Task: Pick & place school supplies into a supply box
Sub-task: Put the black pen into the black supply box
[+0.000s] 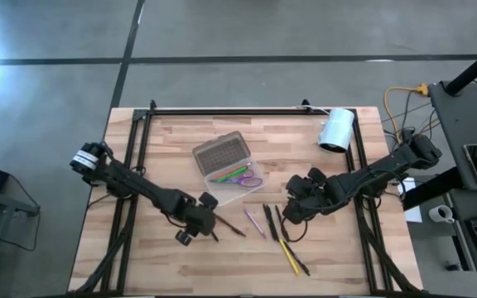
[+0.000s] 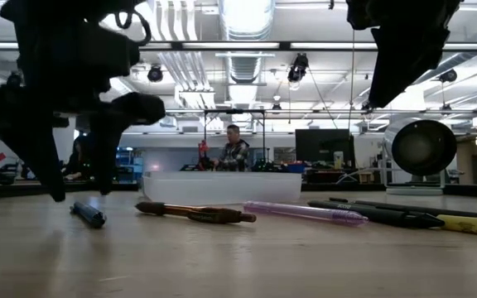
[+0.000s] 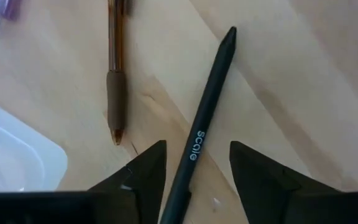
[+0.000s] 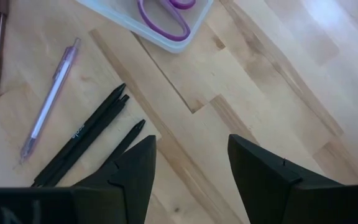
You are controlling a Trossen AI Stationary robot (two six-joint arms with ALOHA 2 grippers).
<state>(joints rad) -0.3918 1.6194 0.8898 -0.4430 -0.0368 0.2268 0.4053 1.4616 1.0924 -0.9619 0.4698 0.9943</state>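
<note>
The supply box [image 1: 220, 153] lies open at the table's middle. Its clear half holds a green pen [image 1: 228, 174] and purple scissors [image 1: 247, 180]. On the wood nearer the front lie a brown pen [image 1: 232, 226], a purple pen [image 1: 253, 222], several dark pens [image 1: 270, 222] and a yellow pencil [image 1: 288, 255]. My left gripper [image 3: 194, 152] is open and low over the table. Its fingers stand on either side of another dark pen [image 3: 210, 99] without touching it. My right gripper [image 4: 191, 146] is open and raised above the table, beside the dark pens [image 4: 86, 137].
A white roll [image 1: 336, 130] lies at the far right of the table. A black frame runs along the table's far and side edges. Bare wood lies right of the pens and along the near edge. A person [image 2: 234, 149] sits in the room beyond.
</note>
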